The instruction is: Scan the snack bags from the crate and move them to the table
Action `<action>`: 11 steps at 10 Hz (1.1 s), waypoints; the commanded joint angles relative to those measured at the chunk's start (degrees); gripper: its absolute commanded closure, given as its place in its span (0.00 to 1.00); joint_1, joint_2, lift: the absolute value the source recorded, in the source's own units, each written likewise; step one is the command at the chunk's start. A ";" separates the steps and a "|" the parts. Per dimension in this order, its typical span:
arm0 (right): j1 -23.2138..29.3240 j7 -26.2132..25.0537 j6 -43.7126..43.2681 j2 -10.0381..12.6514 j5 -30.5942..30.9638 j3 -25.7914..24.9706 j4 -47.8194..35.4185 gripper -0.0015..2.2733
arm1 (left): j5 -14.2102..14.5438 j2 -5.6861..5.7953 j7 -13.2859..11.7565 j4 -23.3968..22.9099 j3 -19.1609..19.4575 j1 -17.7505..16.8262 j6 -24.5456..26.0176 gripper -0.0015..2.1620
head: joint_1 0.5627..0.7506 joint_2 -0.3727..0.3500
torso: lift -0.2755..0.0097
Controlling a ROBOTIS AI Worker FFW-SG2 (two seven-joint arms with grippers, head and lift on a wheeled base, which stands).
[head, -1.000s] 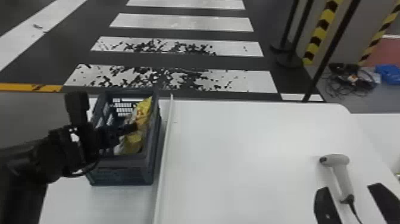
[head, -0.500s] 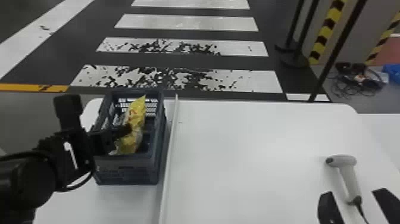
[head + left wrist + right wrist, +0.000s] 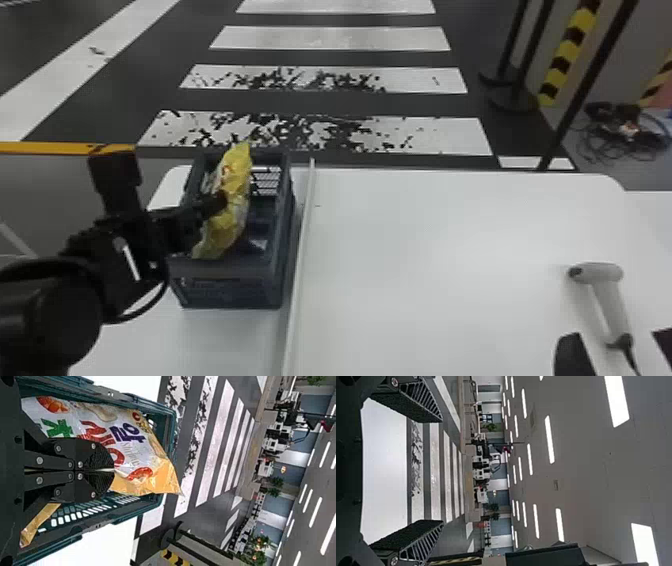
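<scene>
At the left of the head view, my left gripper (image 3: 217,196) is at the yellow snack bag (image 3: 234,200), which stands tilted in the dark crate (image 3: 225,272), its top above the far rim. In the left wrist view my left gripper (image 3: 113,470) has its fingers pressed together on the bag (image 3: 148,475), with the crate's wall (image 3: 168,435) around it. A grey-white scanner (image 3: 612,300) lies on the table's right part. Beside it at the bottom right edge, my right gripper (image 3: 617,355) stands open; in the right wrist view, the right gripper (image 3: 441,471) has widely parted, unfilled fingers.
A raised white strip (image 3: 300,260) runs along the white table (image 3: 425,260) just right of the crate. The scanner's cable (image 3: 631,355) trails to the bottom edge. Dark poles and cables (image 3: 625,132) stand and lie on the floor beyond the table.
The left gripper and the yellow bag have risen a little, the bag's top now beyond the crate's far rim. The bag has also shifted slightly left within the crate. The right gripper looks unchanged.
</scene>
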 commanded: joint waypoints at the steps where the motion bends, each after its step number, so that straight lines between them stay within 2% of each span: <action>1: 0.12 0.00 -0.11 0.02 0.11 0.08 -0.33 0.04 | 0.62 -0.03 0.06 -2.47 -0.43 0.42 0.53 0.98 | 0.70 0.58 | 0.63; 3: 0.29 0.00 -0.28 0.02 0.11 0.08 -0.68 0.04 | 1.33 -0.12 0.23 -5.20 -1.49 0.42 1.23 0.98 | 0.70 0.56 | 0.63; 8: 0.21 0.00 -0.64 0.11 0.11 0.08 -0.59 0.04 | 1.41 -0.21 1.73 -14.25 -2.37 0.24 9.49 0.98 | 0.70 0.49 | 0.63; 11: 0.12 0.00 -0.64 0.11 0.11 0.08 -0.68 0.04 | 2.29 -0.39 1.82 -18.65 -2.98 0.77 12.13 0.98 | 0.70 0.47 | 0.63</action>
